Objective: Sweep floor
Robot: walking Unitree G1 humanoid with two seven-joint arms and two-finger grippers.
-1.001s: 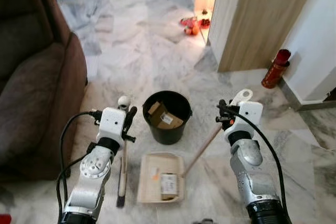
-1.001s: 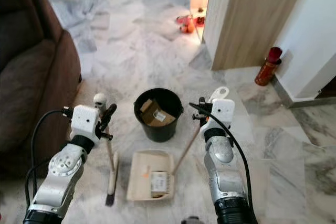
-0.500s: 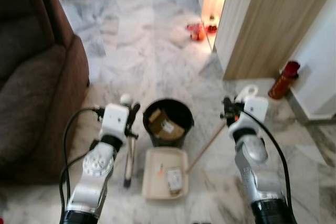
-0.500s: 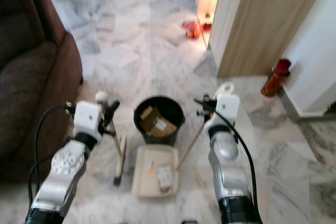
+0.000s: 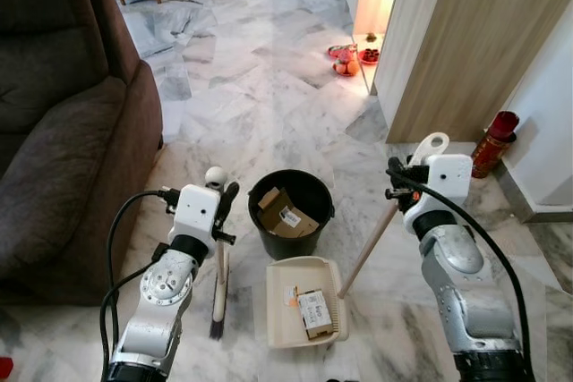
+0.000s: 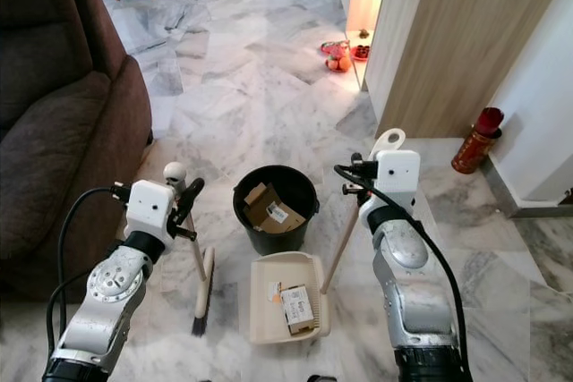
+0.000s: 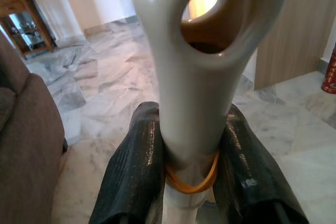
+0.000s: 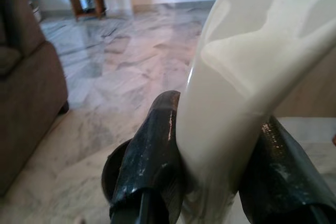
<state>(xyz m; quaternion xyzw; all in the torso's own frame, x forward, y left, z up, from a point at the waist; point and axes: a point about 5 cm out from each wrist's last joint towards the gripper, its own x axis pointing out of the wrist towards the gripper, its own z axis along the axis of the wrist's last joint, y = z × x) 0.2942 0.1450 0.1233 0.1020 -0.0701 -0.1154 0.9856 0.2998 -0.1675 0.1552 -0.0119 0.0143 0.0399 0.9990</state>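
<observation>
Broom stands upright at my left, bristles on the marble floor – my left gripper is clamped on its handle, forearm raised. My right gripper squeezes the dustpan handle, arm bent upward – the pan lies flat before the bucket, holding scraps

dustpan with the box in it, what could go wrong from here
The dustpan sits flat just short of the black bucket, carrying a small box and scraps. If the right tool tips its long handle unevenly, the box may slide out and miss the bucket. The broom in the left tool stands close by and could knock the pan.
</observation>
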